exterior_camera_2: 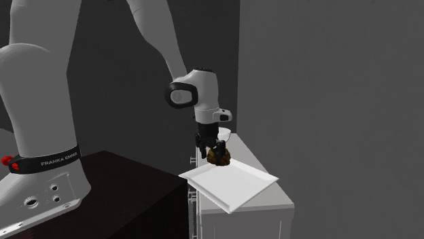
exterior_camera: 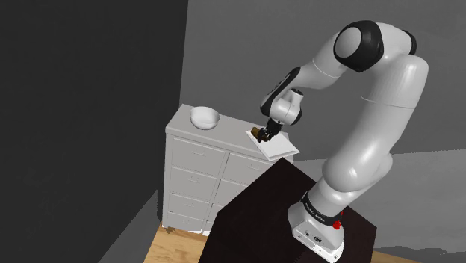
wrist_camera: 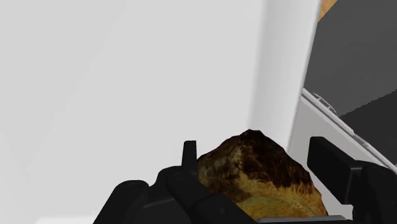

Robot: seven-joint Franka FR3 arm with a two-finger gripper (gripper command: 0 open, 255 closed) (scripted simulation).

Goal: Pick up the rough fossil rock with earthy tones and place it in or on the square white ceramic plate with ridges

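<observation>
Fingers (wrist_camera: 334, 167) of the gripper (exterior_camera_2: 216, 148) clamp the brown rock (wrist_camera: 254, 172) between them. It hangs low over one edge of the square white plate (exterior_camera_2: 234, 185); I cannot tell whether they touch. That plate lies on a white drawer cabinet (exterior_camera: 196, 161), well apart from a white bowl (exterior_camera: 204, 117).

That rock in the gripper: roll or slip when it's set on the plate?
Probably stiff: the rock looks lumpy and rough, so the gripper likely won't slip on it. Its uneven shape may tip a little on the smooth plate; rolling far seems unlikely.
</observation>
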